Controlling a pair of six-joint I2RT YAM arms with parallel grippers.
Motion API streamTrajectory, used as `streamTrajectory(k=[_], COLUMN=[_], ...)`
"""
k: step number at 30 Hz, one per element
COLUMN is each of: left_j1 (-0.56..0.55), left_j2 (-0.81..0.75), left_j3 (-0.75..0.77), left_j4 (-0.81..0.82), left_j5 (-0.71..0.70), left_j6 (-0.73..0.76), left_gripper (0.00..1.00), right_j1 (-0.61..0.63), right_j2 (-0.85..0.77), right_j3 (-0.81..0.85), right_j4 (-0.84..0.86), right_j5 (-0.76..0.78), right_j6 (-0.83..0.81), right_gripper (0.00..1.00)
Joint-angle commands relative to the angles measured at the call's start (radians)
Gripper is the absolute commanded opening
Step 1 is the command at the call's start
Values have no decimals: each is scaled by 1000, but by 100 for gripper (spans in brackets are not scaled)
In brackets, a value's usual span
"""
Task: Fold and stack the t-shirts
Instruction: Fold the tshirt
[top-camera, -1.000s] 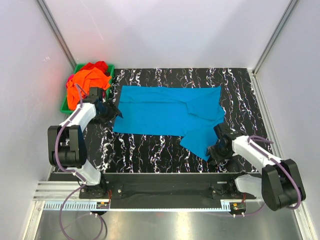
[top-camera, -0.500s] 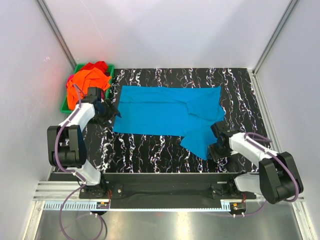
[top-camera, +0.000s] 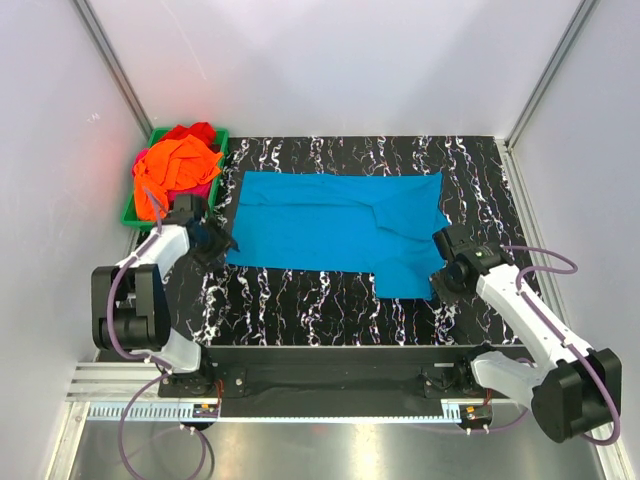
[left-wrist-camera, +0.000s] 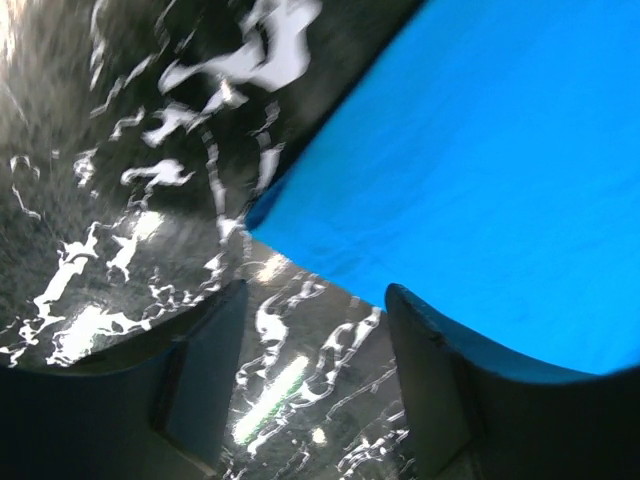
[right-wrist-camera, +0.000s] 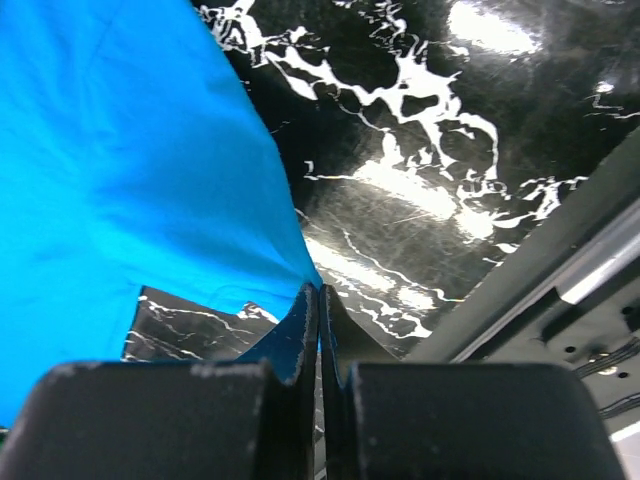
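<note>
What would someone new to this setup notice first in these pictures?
A turquoise-blue t-shirt lies spread across the black marbled table. In the far left corner, orange and red t-shirts are heaped in a green bin. The right gripper pinches the shirt's near right corner; the left gripper is open at its left edge.

The black marbled table (top-camera: 300, 300) (veined in white) carries a turquoise t-shirt (top-camera: 320, 225) spread across it.

Top cam overhead, far; wrist cams v. close; all share blue t-shirt (top-camera: 320, 225).
</note>
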Motion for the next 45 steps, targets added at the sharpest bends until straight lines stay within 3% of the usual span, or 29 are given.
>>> streamTrajectory(k=[1, 11, 21, 32, 35, 36, 38, 41, 45], left_j1=[4, 4, 1, -37, -37, -37, -37, -39, -37], left_j2=[-24, 77, 55, 25, 42, 37, 32, 23, -40], left_j3=[-70, -33, -64, -92, -88, -90, -90, -70, -43], left_j4=[95, 141, 119, 109, 93, 92, 102, 95, 52], left_j5=[-21, -80, -63, -112, -137, -142, -140, -133, -107], left_j6=[-40, -50, -62, -82, -77, -74, -67, -53, -48], left_gripper=[60, 61, 53, 53, 46, 37, 28, 0, 0], right_j1=[8, 6, 8, 6, 6, 8, 8, 6, 8], right_j2=[-12, -72, -90, -75, -82, -85, -95, -110, -131], right_j3=[3, 15, 44, 52, 50, 50, 50, 61, 108], right_j4=[-53, -89, -75, -67, -70, -73, -76, -105, -155], right_j5=[75, 97, 100, 85, 85, 86, 92, 112, 164], right_j6=[-31, -53, -48, -59, -57, -59, -59, -65, -77], right_gripper=[0, 0, 0, 0, 0, 0, 0, 0, 0])
